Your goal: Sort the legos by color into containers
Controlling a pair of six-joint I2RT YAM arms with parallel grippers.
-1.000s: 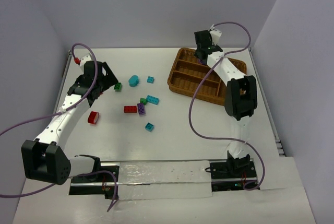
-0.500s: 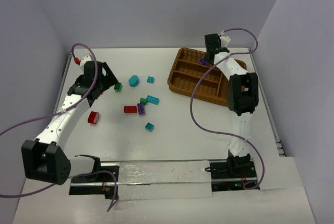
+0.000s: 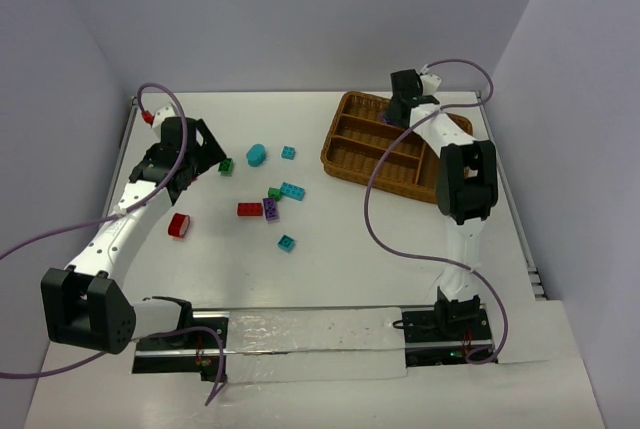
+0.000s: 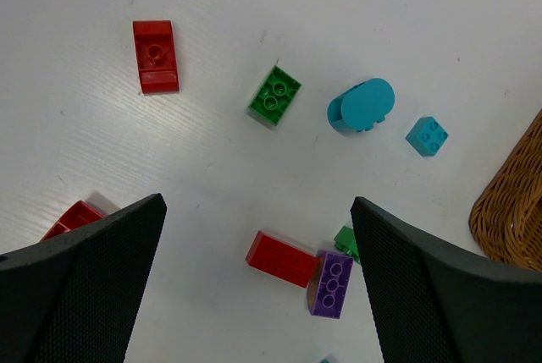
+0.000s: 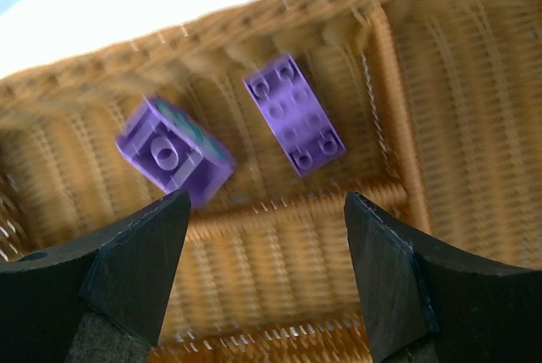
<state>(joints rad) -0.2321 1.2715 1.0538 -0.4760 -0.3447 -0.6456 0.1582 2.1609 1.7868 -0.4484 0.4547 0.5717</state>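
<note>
The right tool (image 5: 264,219) hangs spread and empty over the tray slot (image 5: 457,84) collecting purple bricks (image 5: 294,113), while the left tool (image 4: 258,204), also spread, overlooks loose bricks (image 4: 275,96) on the worktop (image 4: 212,8).

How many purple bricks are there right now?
3. Two purple bricks lie in one compartment of the wicker tray, below the right hand; a third sits on the table beside a red brick. Others may hide under the right arm.
</note>
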